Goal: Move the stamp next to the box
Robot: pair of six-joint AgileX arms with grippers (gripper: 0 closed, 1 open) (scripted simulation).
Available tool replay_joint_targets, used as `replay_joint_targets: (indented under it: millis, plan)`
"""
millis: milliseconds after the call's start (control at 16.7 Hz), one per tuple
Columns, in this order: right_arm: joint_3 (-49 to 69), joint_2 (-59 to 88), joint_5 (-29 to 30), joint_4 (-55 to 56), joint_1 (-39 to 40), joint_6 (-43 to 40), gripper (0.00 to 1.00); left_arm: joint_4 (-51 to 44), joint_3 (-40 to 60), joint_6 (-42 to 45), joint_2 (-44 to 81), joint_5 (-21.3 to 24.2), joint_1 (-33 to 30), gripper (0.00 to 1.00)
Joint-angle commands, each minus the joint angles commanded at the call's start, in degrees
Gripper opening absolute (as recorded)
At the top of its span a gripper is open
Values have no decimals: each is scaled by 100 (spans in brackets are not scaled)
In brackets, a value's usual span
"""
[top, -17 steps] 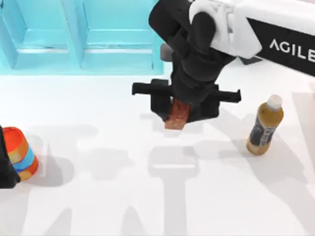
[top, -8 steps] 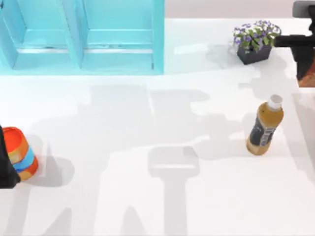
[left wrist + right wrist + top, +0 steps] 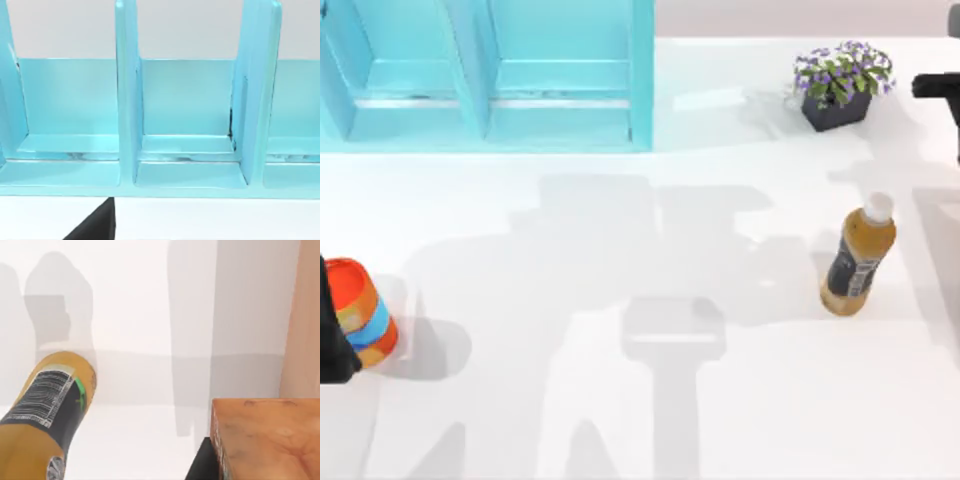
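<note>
The stamp [image 3: 265, 440], a reddish-brown block, sits very close in the right wrist view with a black finger [image 3: 200, 467] against its side. My right gripper [image 3: 948, 90] is at the top view's far right edge, beside the flower pot, and is shut on the stamp. A turquoise box [image 3: 490, 70] with open compartments stands at the back left; the left wrist view looks straight into its compartments [image 3: 185, 125]. My left arm [image 3: 332, 335] is parked at the left edge.
An amber bottle [image 3: 858, 255] with a white cap stands right of centre, also near the stamp [image 3: 45, 420]. An orange-and-blue striped can [image 3: 362, 312] sits by the left arm. A flower pot [image 3: 835, 85] is at the back right. A pale tan surface [image 3: 306, 315] rises beside the stamp.
My right arm swung from the table's middle, near the turquoise box, to the far right edge, carrying the stamp with it. The left arm stayed still.
</note>
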Motion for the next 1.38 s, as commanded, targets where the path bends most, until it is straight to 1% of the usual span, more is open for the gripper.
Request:
replay_joint_targets:
  millis: [180,420,720,1020,1380]
  plan:
    - [-118,-100,193,375,-230,191,0,0,0,0,0,0,0,100]
    - [-643,-178,356,1153,-413,353,0,0,0,0,0,0,0,100]
    - [-1362,-43,46,1430,-38,59,0,0,0,0,0,0,0,100]
    - [-1452,-11,-11,1443,14,-1,0,0,0,0,0,0,0,100]
    - [-1452,-11,-11,1443,14,-1,45,0,0,0,0,0,0,100]
